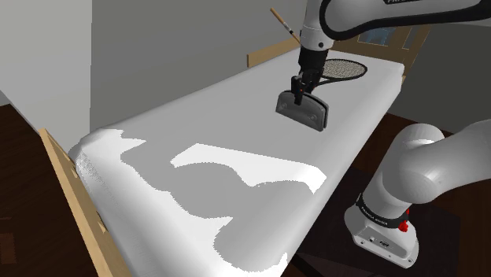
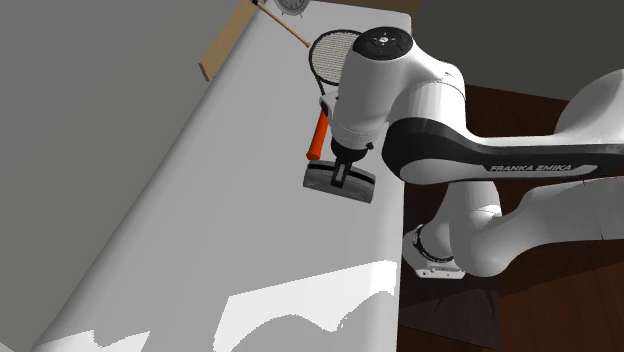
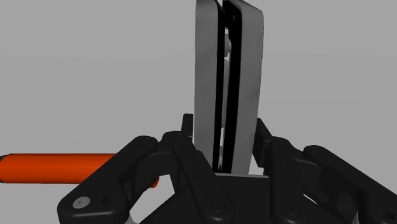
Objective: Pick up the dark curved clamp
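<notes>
The dark grey curved clamp [image 1: 304, 111] is clasped between the fingers of my black gripper [image 1: 300, 95], which is shut on its upper edge. It hangs broad side out below the hand, over the white bed [image 1: 236, 126] near the side closest to the stand. In the second exterior view the clamp [image 2: 340, 183] sits under the gripper [image 2: 344, 166], close to the bed's edge. The wrist view shows the clamp [image 3: 229, 83] edge-on, its two plates running away from the gripper [image 3: 226, 162]. Whether it touches the bed, I cannot tell.
A racket with a dark round head [image 1: 345, 69] and an orange handle [image 2: 317, 136] lies just beyond the clamp. A thin wooden stick [image 2: 285, 27] rests near the headboard [image 1: 267, 53]. The bed's wooden side rail [image 1: 75, 197] runs along the shoulder view's left.
</notes>
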`<state>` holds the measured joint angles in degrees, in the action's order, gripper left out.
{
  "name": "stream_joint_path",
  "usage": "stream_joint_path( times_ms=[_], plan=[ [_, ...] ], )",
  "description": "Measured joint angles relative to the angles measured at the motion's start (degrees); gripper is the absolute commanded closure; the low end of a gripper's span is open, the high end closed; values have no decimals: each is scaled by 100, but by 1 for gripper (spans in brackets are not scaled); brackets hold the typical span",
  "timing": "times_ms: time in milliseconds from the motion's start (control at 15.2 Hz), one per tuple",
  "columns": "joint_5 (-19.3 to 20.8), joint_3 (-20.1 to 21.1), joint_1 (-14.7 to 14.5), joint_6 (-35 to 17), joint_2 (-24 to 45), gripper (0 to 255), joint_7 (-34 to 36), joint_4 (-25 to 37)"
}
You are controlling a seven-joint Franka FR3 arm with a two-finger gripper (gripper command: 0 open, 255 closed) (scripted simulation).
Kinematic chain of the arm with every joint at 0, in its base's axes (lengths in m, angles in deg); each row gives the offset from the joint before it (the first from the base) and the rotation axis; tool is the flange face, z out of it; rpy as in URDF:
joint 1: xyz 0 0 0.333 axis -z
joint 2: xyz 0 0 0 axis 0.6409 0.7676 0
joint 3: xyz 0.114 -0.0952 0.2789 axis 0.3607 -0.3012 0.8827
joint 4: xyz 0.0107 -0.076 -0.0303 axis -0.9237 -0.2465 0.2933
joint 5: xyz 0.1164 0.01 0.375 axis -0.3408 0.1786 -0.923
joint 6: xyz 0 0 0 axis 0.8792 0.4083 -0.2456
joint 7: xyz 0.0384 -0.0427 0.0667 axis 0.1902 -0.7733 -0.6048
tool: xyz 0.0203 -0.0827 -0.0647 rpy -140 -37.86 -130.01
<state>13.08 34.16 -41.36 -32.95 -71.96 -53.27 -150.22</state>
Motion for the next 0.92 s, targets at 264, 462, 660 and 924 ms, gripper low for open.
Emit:
stream_joint_path(
  times_ms=[264,462,660,924],
  plan=[
    [-19,23,-11,290,24,255,9,314],
    [-19,19,-10,519,70,255,-8,589],
    [-26,24,-15,709,117,255,-12,825],
    [-43,43,-24,973,195,255,-5,1168]
  ],
)
